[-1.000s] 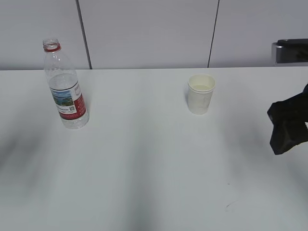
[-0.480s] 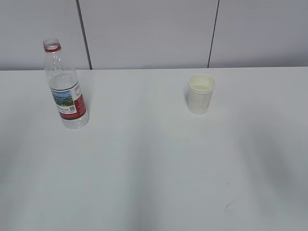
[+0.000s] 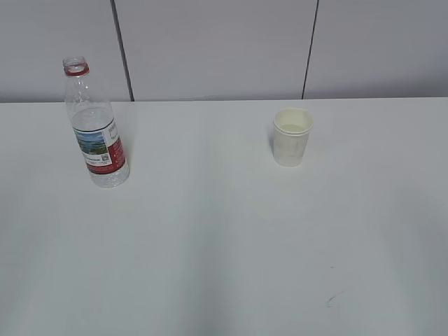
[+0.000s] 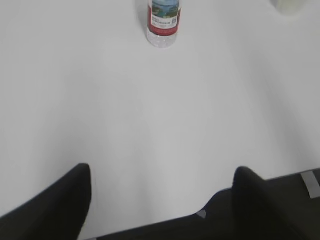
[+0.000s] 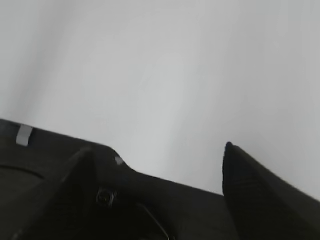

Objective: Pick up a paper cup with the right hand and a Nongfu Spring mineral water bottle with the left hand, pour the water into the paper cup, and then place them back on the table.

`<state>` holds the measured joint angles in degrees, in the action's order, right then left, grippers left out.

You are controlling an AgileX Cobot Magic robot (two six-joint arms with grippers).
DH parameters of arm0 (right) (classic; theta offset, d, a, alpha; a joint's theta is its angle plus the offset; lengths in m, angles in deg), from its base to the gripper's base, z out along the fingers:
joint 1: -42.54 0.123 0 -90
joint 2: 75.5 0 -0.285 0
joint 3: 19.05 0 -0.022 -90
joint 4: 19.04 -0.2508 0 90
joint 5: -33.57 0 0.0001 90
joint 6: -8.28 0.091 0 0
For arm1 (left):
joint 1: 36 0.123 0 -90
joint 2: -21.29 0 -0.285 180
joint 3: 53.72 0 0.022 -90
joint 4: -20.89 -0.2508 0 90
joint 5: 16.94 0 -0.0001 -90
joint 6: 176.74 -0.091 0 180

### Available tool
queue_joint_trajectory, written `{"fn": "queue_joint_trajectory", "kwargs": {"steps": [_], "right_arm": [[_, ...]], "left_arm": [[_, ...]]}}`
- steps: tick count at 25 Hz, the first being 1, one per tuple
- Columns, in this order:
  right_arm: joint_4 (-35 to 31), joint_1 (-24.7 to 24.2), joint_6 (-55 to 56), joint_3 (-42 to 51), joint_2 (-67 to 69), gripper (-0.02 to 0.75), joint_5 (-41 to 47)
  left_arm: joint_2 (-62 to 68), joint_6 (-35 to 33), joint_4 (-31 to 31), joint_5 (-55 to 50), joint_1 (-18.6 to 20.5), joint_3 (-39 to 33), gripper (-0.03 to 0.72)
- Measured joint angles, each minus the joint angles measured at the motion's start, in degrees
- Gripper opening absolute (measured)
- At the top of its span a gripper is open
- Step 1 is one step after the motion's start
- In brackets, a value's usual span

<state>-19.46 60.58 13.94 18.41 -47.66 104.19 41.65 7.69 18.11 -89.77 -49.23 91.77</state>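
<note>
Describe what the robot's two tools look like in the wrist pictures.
Both are black. The left tool shows two broad, dark fingers with rounded tips. The right tool shows the same dark fingers, one tapering to a point. Small grey patches are visible on both, and what looks like a thin cable on the right one.

One bottle (image 3: 95,126), one paper cup (image 3: 292,136).

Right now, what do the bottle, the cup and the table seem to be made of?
The Nongfu Spring mineral water bottle looks like thin clear plastic: the water shows through, and its label appears glossy. The paper cup seems to be matte cream paper with a rolled rim. The table has a smooth matte white top, perhaps laminate; I cannot tell for sure.
</note>
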Motion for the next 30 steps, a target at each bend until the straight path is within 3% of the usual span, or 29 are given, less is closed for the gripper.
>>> {"fn": "queue_joint_trajectory", "kwargs": {"steps": [9, 18, 30], "right_arm": [[0.0, 0.1, -2.9, 6.5, -20.6, 0.588, -3.1], [0.9, 0.1, -4.6, 10.1, -21.1, 0.588, -4.2], [2.4, 0.1, -5.1, 10.7, -21.1, 0.588, -4.2]], "left_arm": [[-10.7, -0.7, 0.9, 3.9, 0.0, -3.6, 0.517], [-13.7, -4.4, 4.0, 10.3, 0.0, -11.7, 0.512], [-13.8, -5.4, 6.2, 9.1, 0.0, -13.7, 0.506]]}}
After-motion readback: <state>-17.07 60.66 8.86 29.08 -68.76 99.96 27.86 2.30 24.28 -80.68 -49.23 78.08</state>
